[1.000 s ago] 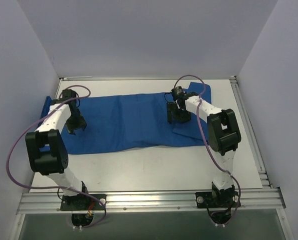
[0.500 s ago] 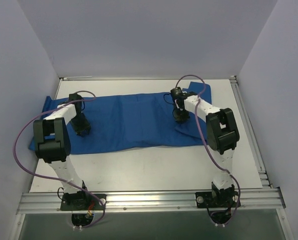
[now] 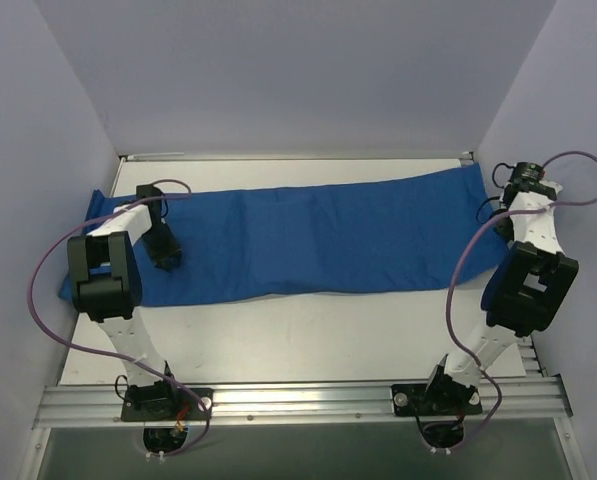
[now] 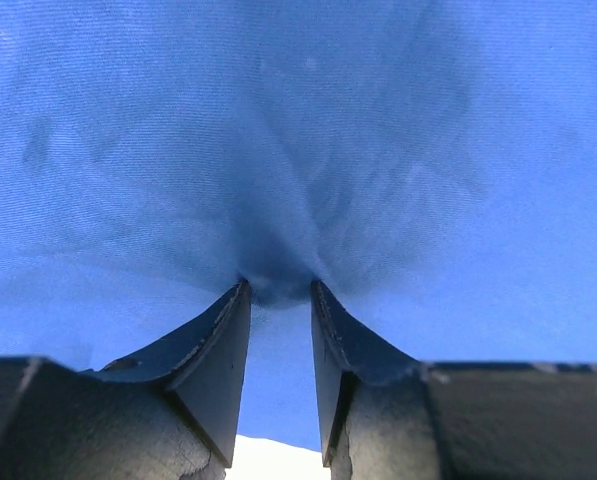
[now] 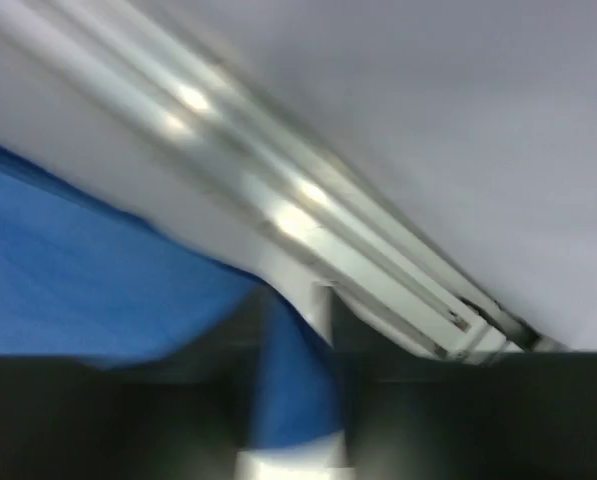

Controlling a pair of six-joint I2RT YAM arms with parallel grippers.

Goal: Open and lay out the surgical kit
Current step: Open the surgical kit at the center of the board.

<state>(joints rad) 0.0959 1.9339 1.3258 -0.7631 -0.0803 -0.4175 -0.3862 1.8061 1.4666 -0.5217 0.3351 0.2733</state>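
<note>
The right wrist view is motion-blurred: the finger outlines are smeared into a dark band along the bottom edge, and only a narrow blue strip of cloth between them and a bright aluminium rail point(image 5: 308, 220) running diagonally behind are legible. In the top view the right gripper point(image 3: 493, 207) is largely masked by its own wrist and cable, and the left arm covers the left near corner of the cloth wrap point(image 3: 308, 240). The wrap lies as a long band across the far half of the table point(image 3: 308, 335), from the left wall to the far right corner, its right end raised. The right arm is extended far and to the right, wrist at the table's right edge, fingers clamped on the wrap's right end as far as the blur allows. The left arm is folded back, its left gripper point(image 4: 278, 290) pointing down onto the wrap's left part, fingers point(image 4: 218, 350) nearly together and pinching a puckered fold.
</note>
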